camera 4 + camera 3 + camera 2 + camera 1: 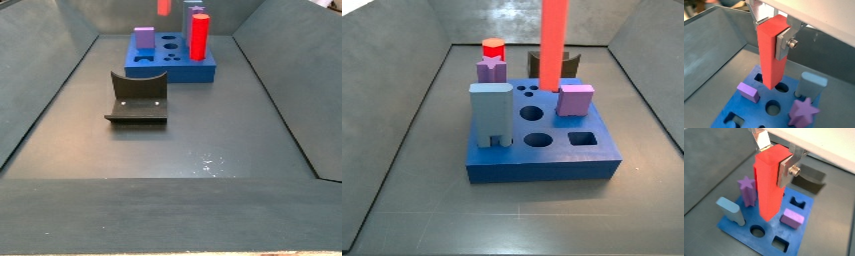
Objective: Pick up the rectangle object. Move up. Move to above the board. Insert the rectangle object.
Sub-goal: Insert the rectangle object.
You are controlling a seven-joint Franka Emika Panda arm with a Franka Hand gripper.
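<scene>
Gripper (pixel 776 159): seen only in both wrist views, high over the board; silver plate fingers (pixel 785 170) pinched the upper end of the rectangle object (pixel 769 185) from two sides. Both side views cut the gripper off at the frame's top.

Rectangle object, one: red-orange bar, upright, hanging with its lower end over the middle of the board (pixel 751 225). In a wrist view (pixel 772 55) its tip hung well above the board; it had not entered a hole. In a side view (pixel 555 35) it rose out of frame behind the board's centre.

Board, one: flat blue square with round and square holes, resting on the bin floor toward the far end in a side view (pixel 171 60).

Pieces standing in the board: one light-blue block (pixel 489 112); one purple star piece (pixel 805 111); one purple cube (pixel 792 219); one red-topped cylinder (pixel 493 48), visible in side views only.

Fixture, one: dark L-shaped bracket (pixel 572 66), shown whole in a side view (pixel 138 97), well apart from the board; only its upper edge showed behind the board in the other side view, but most of it in a wrist view.

Surface: dull grey metal floor (pixel 174 150), sloped grey walls (pixel 402 130) on all sides.
</scene>
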